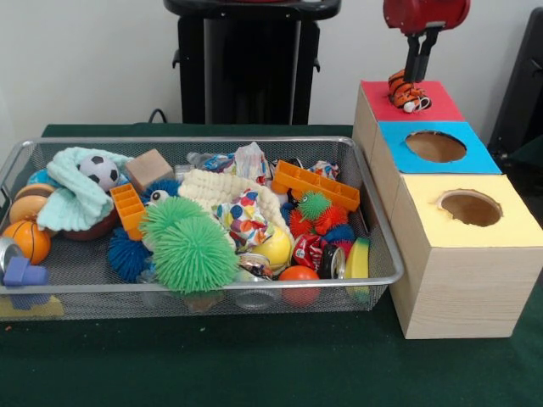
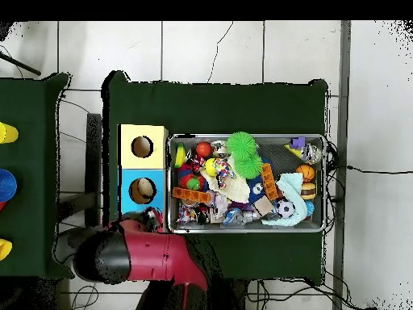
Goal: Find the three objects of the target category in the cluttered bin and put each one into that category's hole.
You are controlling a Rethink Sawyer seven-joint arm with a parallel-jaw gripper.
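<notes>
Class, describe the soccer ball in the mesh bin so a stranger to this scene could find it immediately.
Start at the wire mesh bin on the green table, and go to its far left corner in the front view. There a mint-green cloth lies bunched, and the small soccer ball sits on it. It is the only black-and-white ball; the balls nearby are orange.

Front view: wire bin [image 1: 377, 222] on table [image 1: 254, 365], left. Three-hole box row [image 1: 450, 254] just right of bin, running near to far. Gripper [image 1: 417, 80] with striped toy [image 1: 406, 91] over farthest box top.
</notes>
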